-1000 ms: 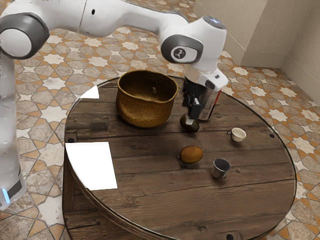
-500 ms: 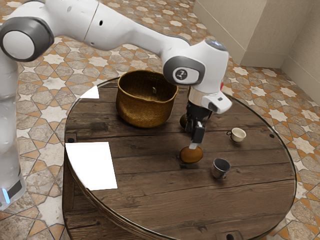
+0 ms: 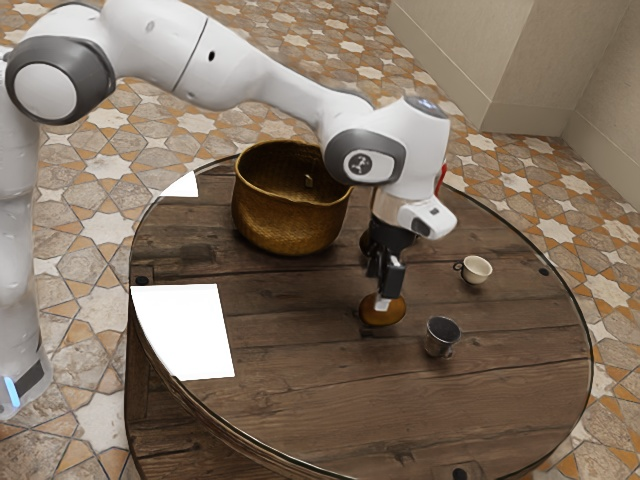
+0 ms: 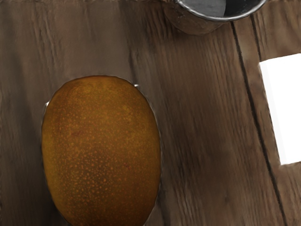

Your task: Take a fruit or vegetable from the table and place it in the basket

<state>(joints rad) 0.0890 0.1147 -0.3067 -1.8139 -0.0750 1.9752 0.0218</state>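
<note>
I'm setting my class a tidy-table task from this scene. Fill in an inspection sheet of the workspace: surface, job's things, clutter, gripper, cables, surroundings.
Surface: round wooden table, dark planks, with two bright white patches.
Job's things: orange-brown fruit on the table, outside the basket; woven basket upright, its bottom hidden.
Clutter: metal cup near the fruit; white cup farther off; dark rounded thing partly hidden behind the gripper, too hidden to name.
Gripper: the black gripper is down at the fruit; whether it has a grip, cannot tell.
Cables: nothing seen.
Surroundings: patterned tile floor, plain pale wall.
</note>
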